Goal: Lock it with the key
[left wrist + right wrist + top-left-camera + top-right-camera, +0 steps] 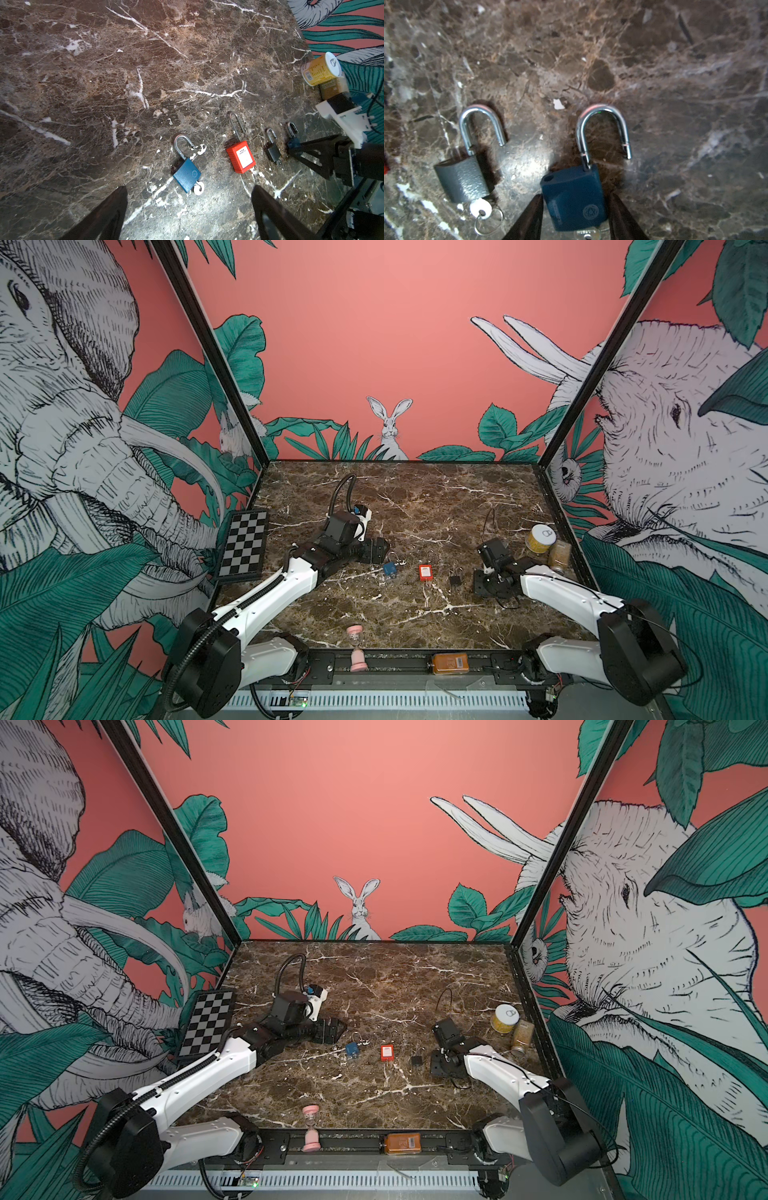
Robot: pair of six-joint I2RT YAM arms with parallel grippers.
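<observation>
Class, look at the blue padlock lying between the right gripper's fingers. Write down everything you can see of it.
The blue padlock lies flat on the marble table. Its body looks like painted metal, with a round emblem. The chrome shackle is open: one leg sits in the body, the free end stands clear of its empty hole. A silver key sticks out of the base. The right gripper brackets the body; contact is unclear. A grey padlock lies beside it, apart.

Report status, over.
Left gripper open, empty. Right gripper straddling small blue metal padlock; shackle open, silver key inserted. Grey padlock alongside, not touching.
</observation>
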